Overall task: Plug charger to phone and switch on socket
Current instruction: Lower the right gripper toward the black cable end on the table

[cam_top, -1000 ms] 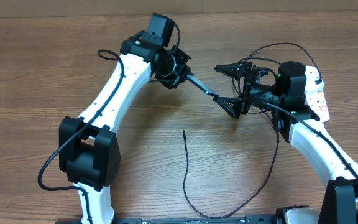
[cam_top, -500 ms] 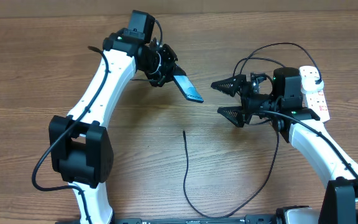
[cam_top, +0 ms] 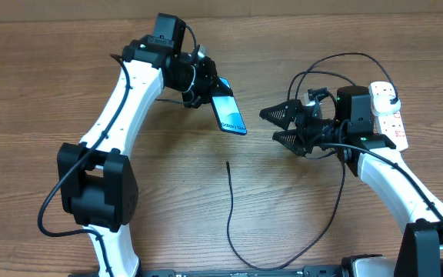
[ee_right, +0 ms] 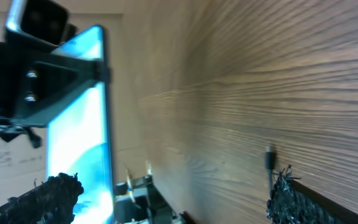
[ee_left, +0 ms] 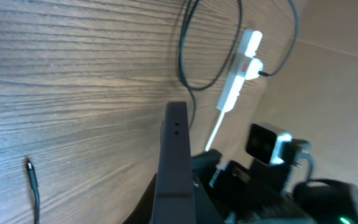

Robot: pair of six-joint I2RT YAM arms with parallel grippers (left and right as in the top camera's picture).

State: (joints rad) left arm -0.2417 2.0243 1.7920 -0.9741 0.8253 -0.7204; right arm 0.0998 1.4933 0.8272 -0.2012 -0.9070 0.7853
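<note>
Wood-grain brown table [cam_top: 37, 92]: nothing on it has moved

White-and-black left arm [cam_top: 121, 100]: has drawn back toward 11 o'clock, away from the other arm. It is carrying the slim black-framed phone with the blue-teal screen [cam_top: 229, 114] up and lit. It rises from its base at 7 o'clock and bends at the elbow, with the wrist turned so the screen now faces the overhead camera. A second ago the phone showed edge-on.

White-and-black right arm [cam_top: 391, 173]: reaches from 5 o'clock, wrist level, pointing to 9 o'clock at the phone

Meaning, as I judge it: the phone is being presented port-end out, but nothing is plugged in yet

White elongated power strip socket [cam_top: 391, 123]: lies at 3 o'clock, half hidden by the right wrist, switch not touched

Left gripper [cam_top: 206, 88]: clamped on the phone's upper end, phone clear of the table

Right gripper [cam_top: 268, 125]: empty, fingers parted as wide as a second ago, near the phone and not touching it

Thin black charger cable [cam_top: 231, 208]: slack on the table. Its small connector tip [cam_top: 228, 164] lies at 6 o'clock from the phone, well apart from both grippers
</note>
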